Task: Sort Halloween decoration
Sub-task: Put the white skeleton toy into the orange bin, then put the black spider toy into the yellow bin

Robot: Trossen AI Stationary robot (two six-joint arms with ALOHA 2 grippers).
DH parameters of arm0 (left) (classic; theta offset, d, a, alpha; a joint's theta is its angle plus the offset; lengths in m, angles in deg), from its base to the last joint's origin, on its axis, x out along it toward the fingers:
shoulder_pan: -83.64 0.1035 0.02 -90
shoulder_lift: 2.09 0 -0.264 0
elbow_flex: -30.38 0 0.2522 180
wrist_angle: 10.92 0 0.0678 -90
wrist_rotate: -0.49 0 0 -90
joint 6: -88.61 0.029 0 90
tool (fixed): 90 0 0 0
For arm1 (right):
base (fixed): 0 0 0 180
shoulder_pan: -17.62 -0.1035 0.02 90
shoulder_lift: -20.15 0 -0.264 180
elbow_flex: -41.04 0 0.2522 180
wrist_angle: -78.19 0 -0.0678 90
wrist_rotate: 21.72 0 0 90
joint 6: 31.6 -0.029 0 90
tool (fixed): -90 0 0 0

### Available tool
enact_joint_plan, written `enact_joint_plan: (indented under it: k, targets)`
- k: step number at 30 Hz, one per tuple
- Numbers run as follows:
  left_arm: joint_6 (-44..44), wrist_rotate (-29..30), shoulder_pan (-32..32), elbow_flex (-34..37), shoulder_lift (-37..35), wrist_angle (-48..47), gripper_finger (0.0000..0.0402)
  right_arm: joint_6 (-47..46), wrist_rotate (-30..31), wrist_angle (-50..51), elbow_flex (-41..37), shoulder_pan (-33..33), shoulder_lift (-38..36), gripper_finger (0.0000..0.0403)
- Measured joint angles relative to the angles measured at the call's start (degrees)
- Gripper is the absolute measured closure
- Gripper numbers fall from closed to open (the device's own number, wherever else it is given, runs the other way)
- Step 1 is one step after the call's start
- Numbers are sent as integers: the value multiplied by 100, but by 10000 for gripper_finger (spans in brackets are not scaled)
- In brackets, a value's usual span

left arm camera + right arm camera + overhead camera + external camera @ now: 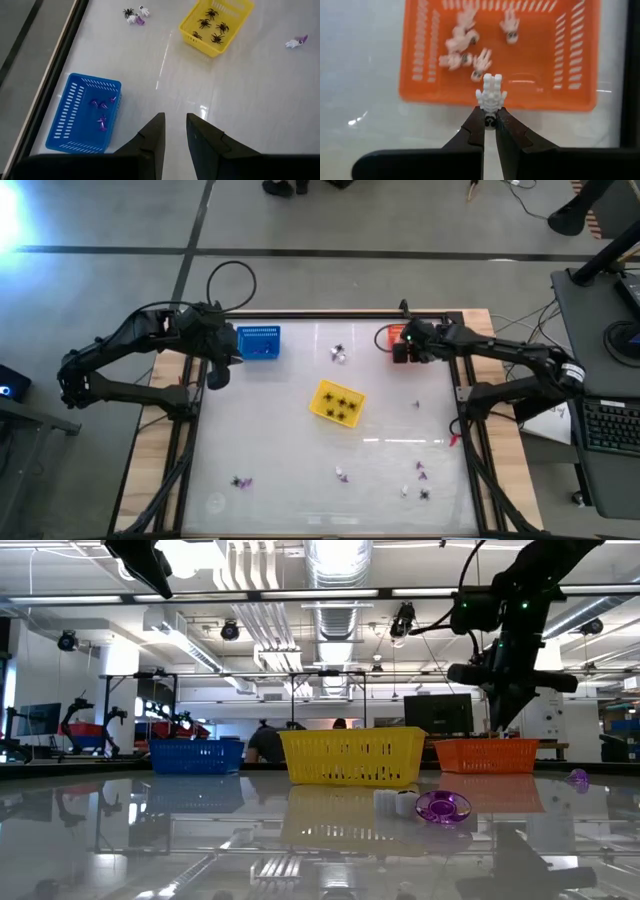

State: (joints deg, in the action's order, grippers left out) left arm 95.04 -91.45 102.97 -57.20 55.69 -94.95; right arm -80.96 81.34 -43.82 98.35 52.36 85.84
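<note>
White skeleton piece (491, 95) is pinched between the closed fingertips of the right gripper (490, 121), held above the near rim of the orange basket (570, 102); five similar white pieces (481, 63) already lie inside. High view places this gripper at the far right of the table (300, 430), over the orange basket.

Step in hand, as judged: drop-off of a white piece. To do it well, carry the tips further in over the basket floor before releasing (at present the piece hangs about over the rim, so a release here could bounce it off the wall onto the table). Keep low, open slowly, lift straight up.

Left gripper (175, 131) hangs beside the blue basket (70, 115) with fingers slightly apart, holding nothing; purple bits (102, 112) lie in that basket. Black spiders (210, 24) sit in the yellow basket (192, 37). Loose pieces (421, 478) remain scattered along the near side of the table, and a small cluster (340, 353) lies between the blue and orange baskets.
</note>
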Motion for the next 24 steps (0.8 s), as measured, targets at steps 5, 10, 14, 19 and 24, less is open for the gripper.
enact_joint_plan:
  k: [5,10,14,19,24]
  targets:
    - [-144,296,2,0,0,56,340,493,-62,-29,0,527,0,390]
    - [-149,356,2,0,0,101,340,958,-253,-141,0,909,0,390]
    - [-261,356,2,0,7,108,340,1109,-253,-367,0,1007,0,375]
    - [-418,354,0,0,37,110,340,1329,-253,-615,0,1014,0,326]
    - [-584,354,0,0,129,110,340,1346,-253,-642,0,1016,0,288]
